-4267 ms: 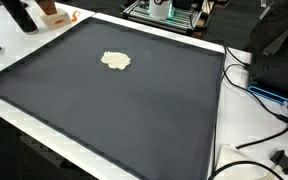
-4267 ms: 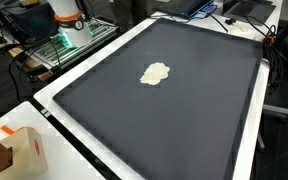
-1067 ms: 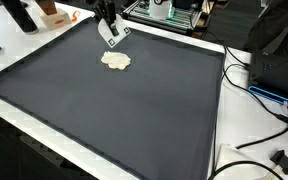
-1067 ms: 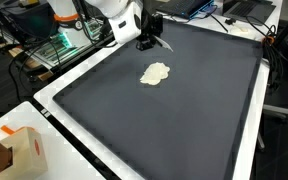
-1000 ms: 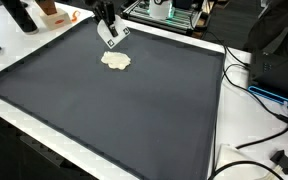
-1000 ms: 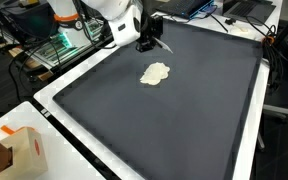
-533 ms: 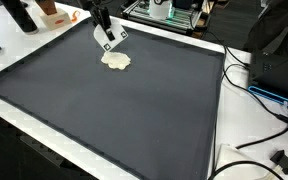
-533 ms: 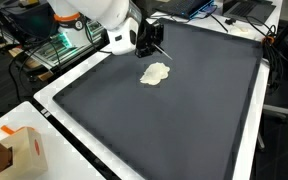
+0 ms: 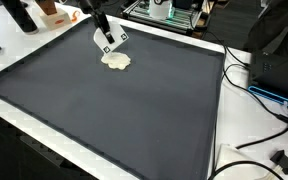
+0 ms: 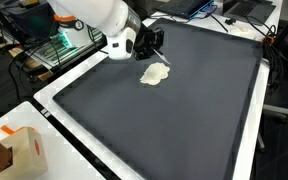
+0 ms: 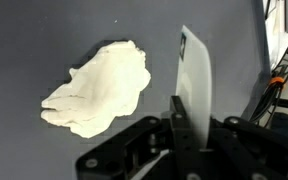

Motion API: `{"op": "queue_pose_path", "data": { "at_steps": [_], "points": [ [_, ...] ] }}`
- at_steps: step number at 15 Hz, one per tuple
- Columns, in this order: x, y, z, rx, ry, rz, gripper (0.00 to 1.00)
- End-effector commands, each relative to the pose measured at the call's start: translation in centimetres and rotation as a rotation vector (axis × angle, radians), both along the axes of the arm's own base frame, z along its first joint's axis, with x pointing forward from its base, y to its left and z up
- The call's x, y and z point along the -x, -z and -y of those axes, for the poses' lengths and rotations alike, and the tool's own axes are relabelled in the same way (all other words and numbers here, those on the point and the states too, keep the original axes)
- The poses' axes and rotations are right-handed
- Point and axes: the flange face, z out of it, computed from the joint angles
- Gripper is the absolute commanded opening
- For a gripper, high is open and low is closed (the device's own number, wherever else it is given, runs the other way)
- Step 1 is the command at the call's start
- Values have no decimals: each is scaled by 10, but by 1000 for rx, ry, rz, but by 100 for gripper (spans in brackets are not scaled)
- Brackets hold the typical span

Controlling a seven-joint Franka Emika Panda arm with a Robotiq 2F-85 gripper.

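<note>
A cream crumpled lump, like a small rag or dough [image 9: 116, 61], lies on a large black mat [image 9: 134, 115]; it also shows in the other exterior view [image 10: 155, 74] and the wrist view [image 11: 94, 90]. My gripper [image 9: 107, 40] hangs just above and behind the lump, also seen from the other side [image 10: 151, 42]. In the wrist view the black fingers [image 11: 189, 125] are closed on a thin white flat card-like piece [image 11: 194, 75] that sticks out beside the lump without touching it.
The mat [image 10: 194, 120] covers a white-edged table. Cables [image 9: 256, 92] and dark equipment lie at one side. A cardboard box [image 10: 19, 150] stands at a corner. An electronics rack [image 9: 164, 10] sits behind the table.
The arm, absent 4.3 s ago, has come in over the mat. In the last second the gripper has shifted slightly and lowered closer to the lump, which has not moved.
</note>
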Motion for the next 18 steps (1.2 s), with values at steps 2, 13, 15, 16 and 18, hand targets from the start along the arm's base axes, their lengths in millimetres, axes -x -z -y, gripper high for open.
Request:
{"op": "queue_pose_path", "data": {
  "at_steps": [2,13,15,16,18],
  "points": [
    [0,4,1,-20,94,-70,1],
    [8,-11,1,97,213,-161,1],
    [10,-16,-2,132,211,-182,1],
    [11,-19,-4,153,208,-191,1],
    [14,-26,-8,200,198,-207,1]
  ]
}}
